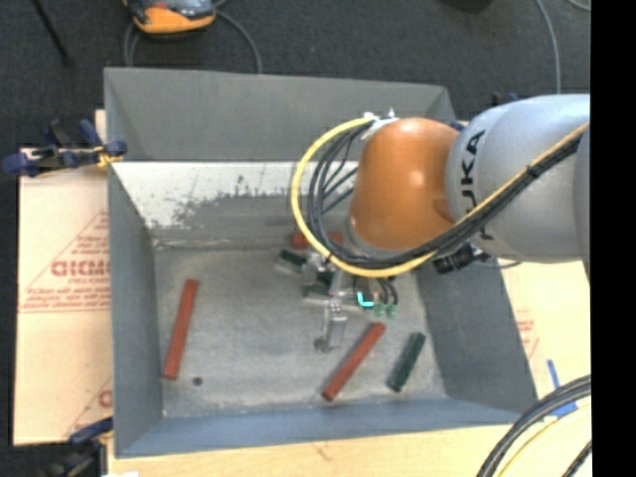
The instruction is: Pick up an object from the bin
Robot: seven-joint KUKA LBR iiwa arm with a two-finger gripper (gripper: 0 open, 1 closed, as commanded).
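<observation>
My gripper (328,338) hangs low over the middle of the bin floor, under the orange wrist cover. Its metal fingertips (325,343) point down and nothing shows between them. Just right of the tips lies a red bar (353,362), slanting from lower left to upper right. A dark green bar (405,361) lies a little further right, near the right wall. A small reddish thing (298,238) and a dark green piece (290,259) peek out beneath the cables at the back.
A second red bar (180,328) lies by the left wall, nearly upright in the view. A small dark speck (197,382) sits near the front left. The arm and its yellow and black cables cover the bin's back right part.
</observation>
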